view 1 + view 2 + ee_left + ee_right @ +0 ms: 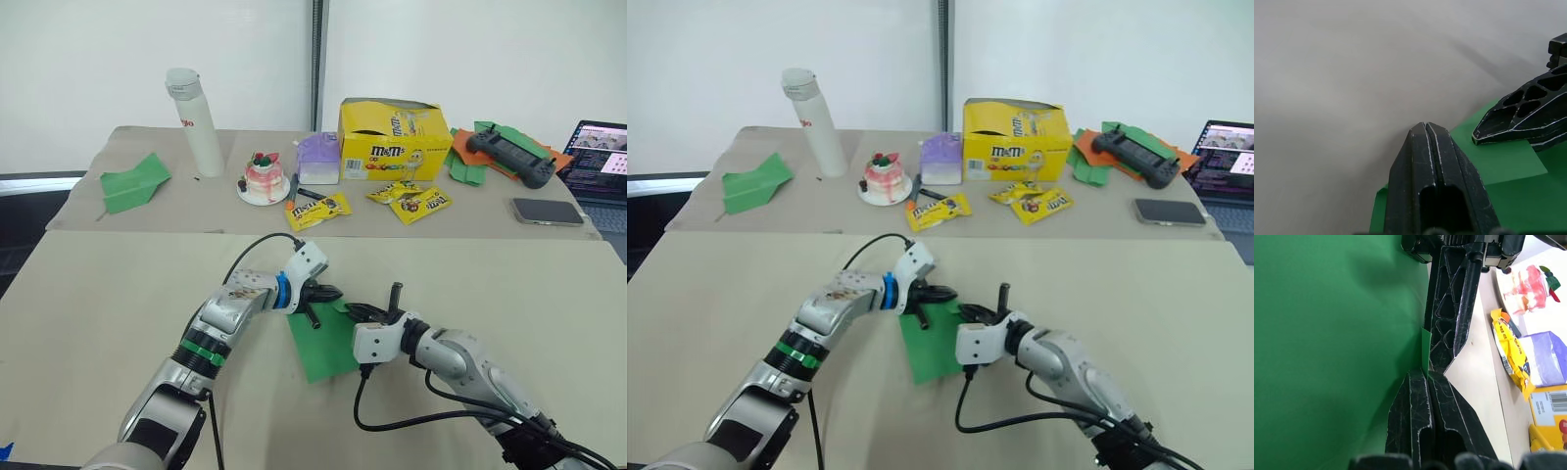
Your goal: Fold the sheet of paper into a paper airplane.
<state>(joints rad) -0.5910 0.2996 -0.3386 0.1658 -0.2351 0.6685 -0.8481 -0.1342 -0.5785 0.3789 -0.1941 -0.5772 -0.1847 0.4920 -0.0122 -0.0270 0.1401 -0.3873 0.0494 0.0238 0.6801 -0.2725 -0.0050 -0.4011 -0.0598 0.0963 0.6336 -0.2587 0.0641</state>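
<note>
Near table [118, 294]: bare cloth on both sides of the sheet of paper [328, 348], so you've got free passage out to its left and right edges. Tight spot is mid-table: left gripper [323, 294] and right gripper [367, 313] sit tip to tip over the sheet, both with fingers pressed together. Far table [137, 211] is crowded along its back edge: bottle [194, 122], cake [263, 178], M&M's box [394, 142], candy packets [411, 201], phone [547, 211]. Its front-left strip is open.

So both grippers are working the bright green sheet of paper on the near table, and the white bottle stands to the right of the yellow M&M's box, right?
Not quite. The white bottle stands to the left of the yellow M&M's box, as the left eye view shows. Both the left gripper and right gripper are at the bright green sheet of paper.
</note>
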